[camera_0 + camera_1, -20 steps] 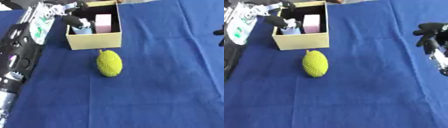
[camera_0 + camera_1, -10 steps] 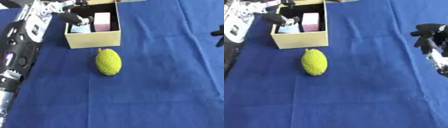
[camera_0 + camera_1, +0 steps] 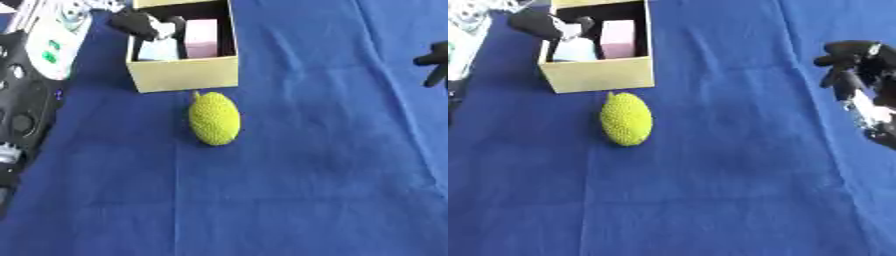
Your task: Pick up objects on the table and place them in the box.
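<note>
- Blue cloth [image 3: 289, 200] covers the tabletop from the near edge to the far edge, and the near half carries nothing.
- A yellow-green, bumpy, egg-shaped fruit [image 3: 214, 118] lies on the cloth around the middle, its stem end pointing at the box; it sits just in front of the box's near wall, close to it but apparently not touching, and no hand touches it.
- The right hand [image 3: 852, 62] hangs at the right edge, level with the fruit and well apart from it; its dark fingers look curled and hold nothing.
- The left arm [image 3: 35, 85], black with a white panel, runs up the left edge toward the far left corner.
- A tan cardboard box [image 3: 185, 75] stands open just beyond the fruit, with a pink block [image 3: 202, 44] and a pale blue thing [image 3: 158, 50] already inside.
- The left hand [image 3: 140, 24] is at the box's far-left rim, above the pale blue thing; its fingers have let go of that thing.
- Judged from this layout, the drop into the box is done and the open left hand is rising away from it, with the fruit the one piece left on the cloth.
- The next move likely calls for a hand to come down over the fruit, wrap its rounded body, lift it clear of the near wall and set it in the space left beside the pink block.
</note>
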Controlling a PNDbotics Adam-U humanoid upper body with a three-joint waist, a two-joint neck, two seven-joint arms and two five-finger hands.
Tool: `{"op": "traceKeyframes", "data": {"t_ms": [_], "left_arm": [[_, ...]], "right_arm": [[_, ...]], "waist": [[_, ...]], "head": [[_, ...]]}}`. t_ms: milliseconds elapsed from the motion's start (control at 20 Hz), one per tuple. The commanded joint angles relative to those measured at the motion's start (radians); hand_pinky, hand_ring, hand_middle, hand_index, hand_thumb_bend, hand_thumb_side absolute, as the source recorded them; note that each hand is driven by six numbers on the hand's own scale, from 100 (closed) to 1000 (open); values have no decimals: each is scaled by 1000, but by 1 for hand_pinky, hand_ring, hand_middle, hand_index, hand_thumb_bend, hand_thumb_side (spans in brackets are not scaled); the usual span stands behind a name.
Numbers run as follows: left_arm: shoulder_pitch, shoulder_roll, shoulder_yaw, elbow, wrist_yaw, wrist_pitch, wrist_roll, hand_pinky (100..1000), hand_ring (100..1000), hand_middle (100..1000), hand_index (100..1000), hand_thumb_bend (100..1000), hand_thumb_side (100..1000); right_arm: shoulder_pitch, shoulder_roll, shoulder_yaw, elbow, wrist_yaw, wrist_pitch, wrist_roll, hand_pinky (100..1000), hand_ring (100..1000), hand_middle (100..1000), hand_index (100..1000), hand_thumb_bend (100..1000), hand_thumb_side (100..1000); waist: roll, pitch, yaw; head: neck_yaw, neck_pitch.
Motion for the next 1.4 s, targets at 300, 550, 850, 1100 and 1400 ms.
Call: {"op": "traceKeyframes", "data": {"t_ms": [300, 550, 850, 1100, 1400], "left_arm": [[90, 142, -92, -219, 127, -112, -65, 905, 849, 740, 878, 298, 458], [150, 195, -140, -344, 171, -94, -126, 905, 856, 763, 887, 306, 490], [182, 210, -175, -492, 139, -33, -186, 914, 874, 793, 905, 354, 456], [213, 205, -174, -605, 83, 39, -244, 913, 880, 803, 919, 361, 447], [215, 145, -191, -601, 2, 169, -251, 892, 871, 805, 937, 341, 409]], "right_arm": [[-7, -25, -18, -15, -7, -9, -11, 1000, 817, 505, 827, 100, 523], [-16, -35, -21, -15, -12, -24, -15, 1000, 818, 506, 827, 100, 524], [-12, -34, -25, -15, -10, -34, -22, 1000, 819, 506, 827, 100, 525], [-5, -28, -26, -15, -3, -32, -22, 1000, 819, 505, 827, 100, 525], [2, -18, -22, -15, 6, -23, -16, 1000, 819, 504, 827, 100, 524]], "waist": [[-10, -29, 5], [-10, -27, 9], [-15, -24, 12], [-19, -20, 17], [-19, -18, 24]], "head": [[-18, -2], [-18, 0], [-4, -5], [-1, -10], [-3, -15]]}}
